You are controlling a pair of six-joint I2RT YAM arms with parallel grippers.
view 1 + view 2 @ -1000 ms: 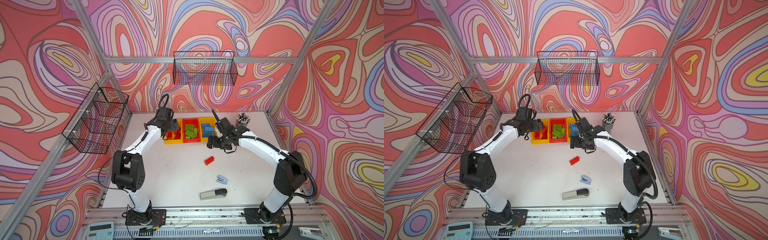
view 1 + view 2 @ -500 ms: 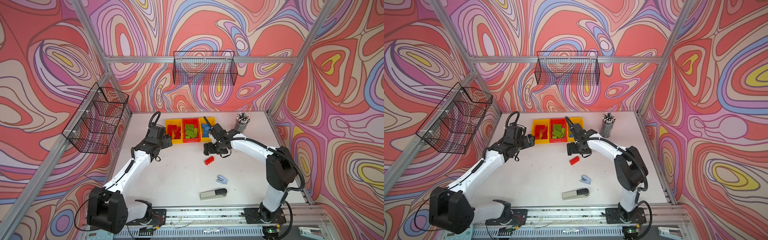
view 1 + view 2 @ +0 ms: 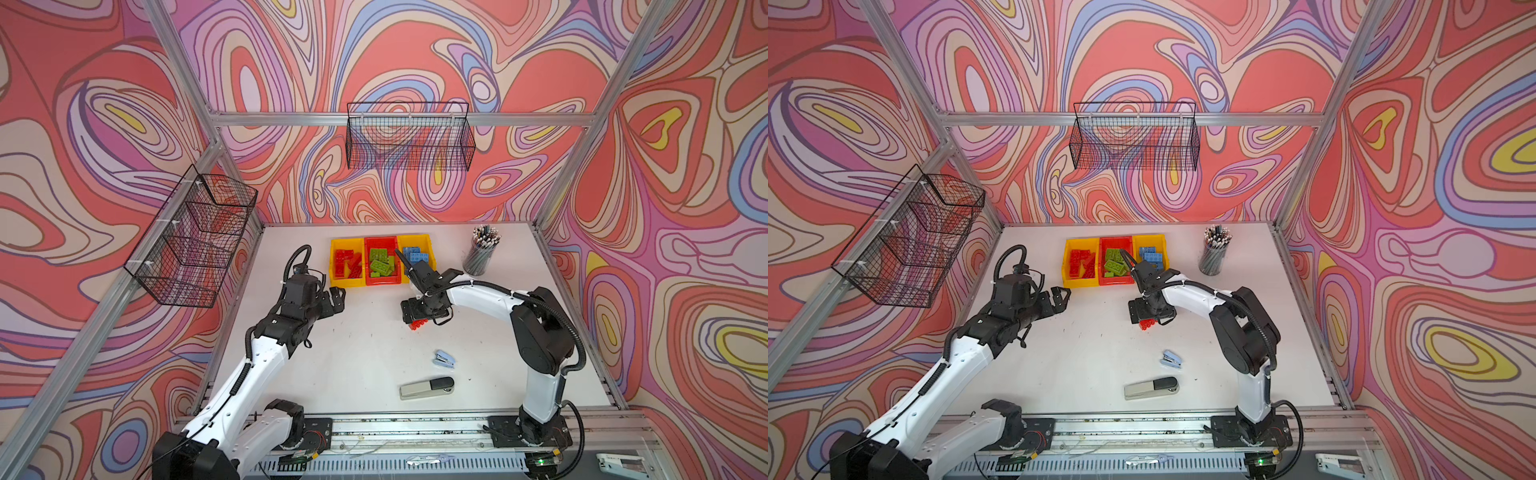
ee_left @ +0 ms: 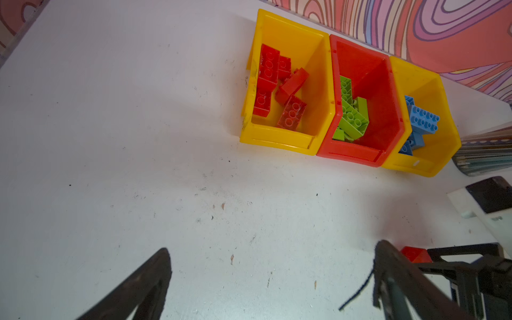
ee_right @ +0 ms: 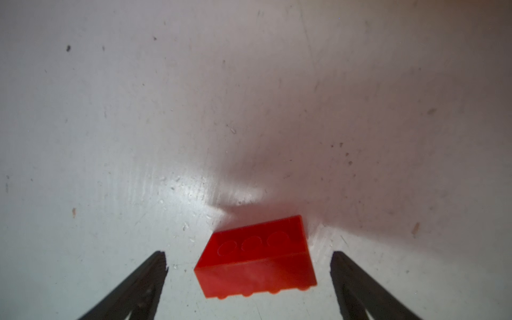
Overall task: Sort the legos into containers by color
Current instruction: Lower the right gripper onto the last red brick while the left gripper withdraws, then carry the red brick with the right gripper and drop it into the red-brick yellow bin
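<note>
Red studded plastic lego brick (image 5: 256, 257) lies on the white table (image 3: 365, 357), now straddled, untouched, by the wide-open right gripper (image 5: 248, 255), newly descended over it. Left gripper (image 3: 334, 300), wide and empty, has retreated from the yellow plastic bin of reds (image 3: 347, 281). This is seemingly the last loose piece.

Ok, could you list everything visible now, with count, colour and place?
containers: three, yellow-red-yellow, back of table
loose lego: one, red, on table, centre
red legos: several, red, left yellow container
green legos: several, lime, red container
blue legos: several, light blue, right yellow container
small stapler: one, light blue, table front
large stapler: one, grey-black, nearest the front
pencil cup: one, mesh, back right
wire baskets: two, black, on walls
table: one, white
left gripper: open, black, above bare table
right gripper: open, black, around loose lego, not touching
</note>
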